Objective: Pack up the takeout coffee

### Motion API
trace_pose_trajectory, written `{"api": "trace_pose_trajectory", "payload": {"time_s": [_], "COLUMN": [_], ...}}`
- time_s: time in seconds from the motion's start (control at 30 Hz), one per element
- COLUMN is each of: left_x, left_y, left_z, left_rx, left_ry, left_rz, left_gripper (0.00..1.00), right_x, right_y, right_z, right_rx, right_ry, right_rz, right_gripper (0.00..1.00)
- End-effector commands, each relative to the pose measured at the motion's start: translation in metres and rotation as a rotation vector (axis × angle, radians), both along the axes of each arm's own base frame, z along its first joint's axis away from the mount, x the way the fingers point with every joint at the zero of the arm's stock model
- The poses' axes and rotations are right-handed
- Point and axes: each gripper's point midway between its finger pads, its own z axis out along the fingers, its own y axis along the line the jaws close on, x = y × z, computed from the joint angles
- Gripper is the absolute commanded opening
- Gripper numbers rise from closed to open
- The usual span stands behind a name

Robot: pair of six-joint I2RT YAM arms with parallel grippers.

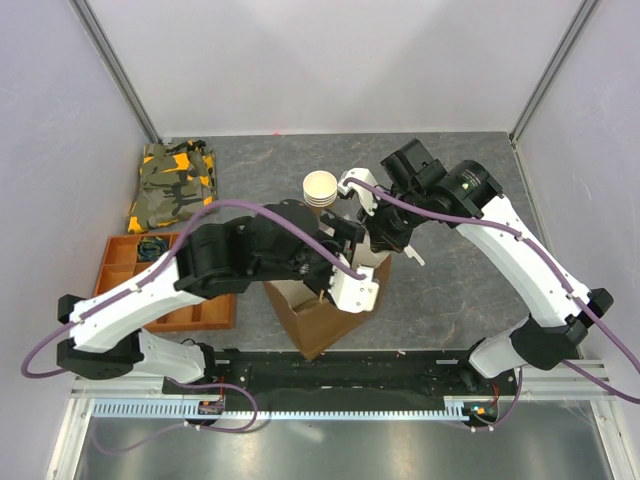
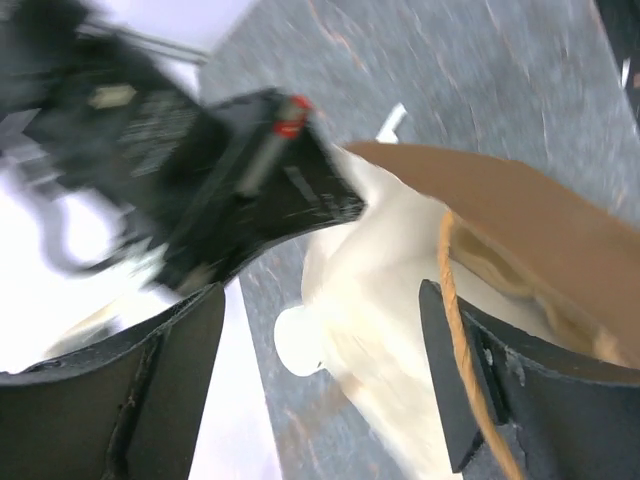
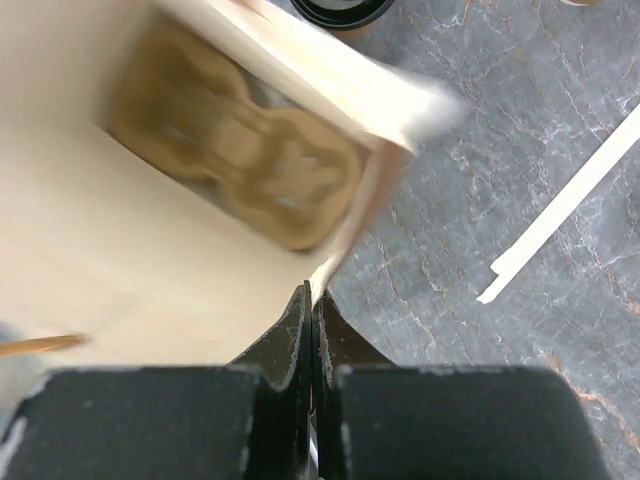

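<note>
A brown paper bag (image 1: 312, 318) stands open in the middle of the table. The right wrist view shows its cream inside (image 3: 120, 260) with a brown cardboard cup carrier (image 3: 240, 160) at the bottom. My right gripper (image 3: 311, 296) is shut on the bag's rim at its right side, and shows in the top view (image 1: 385, 248). My left gripper (image 2: 320, 310) is open at the bag's mouth (image 2: 520, 230), blurred, close to the right gripper's black body (image 2: 230, 190). The takeout coffee's black lid (image 3: 340, 8) just shows beyond the bag; arms hide it in the top view.
A stack of nested cream-rimmed cups (image 1: 321, 188) stands behind the bag. A white strip (image 3: 565, 210) lies on the grey table right of the bag. An orange compartment tray (image 1: 118, 268) and a camouflage pouch (image 1: 175, 185) sit at the left.
</note>
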Motion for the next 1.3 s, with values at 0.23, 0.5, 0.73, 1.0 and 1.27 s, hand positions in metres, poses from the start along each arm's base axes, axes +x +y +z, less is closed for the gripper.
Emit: {"api": "trace_pose_trajectory", "payload": {"time_s": [0.23,0.5,0.73,1.0,1.27], "left_x": [-0.035,-0.018,0.011,0.020,0.028], "left_y": [0.013,0.010,-0.001,-0.012,-0.019], "left_z": [0.062,0.023,0.009,-0.016,-0.026], "left_rx": [-0.285,-0.172,-0.100,-0.021,0.047], "left_ry": [0.174,0.125,-0.006,-0.113,-0.303], "left_rz": [-0.034,0.024,0.094,0.078,0.088], "left_gripper": [0.97,0.94,0.93,0.95,0.96], "right_x": [-0.008,-0.006,-0.012,-0.018,-0.022], "right_y": [-0.022,-0.020,-0.016,-0.018,-0.020], "right_z": [0.003,0.009,0.012,0.015,0.011], "right_rx": [-0.063,-0.048,-0.027,-0.010,-0.022], "right_ry": [-0.006,-0.021,-0.004,-0.002,0.007], "right_rz": [-0.049,-0.051,-0.020,0.001,0.012], "right_gripper": [0.00,0.00,0.00,0.00,0.00]}}
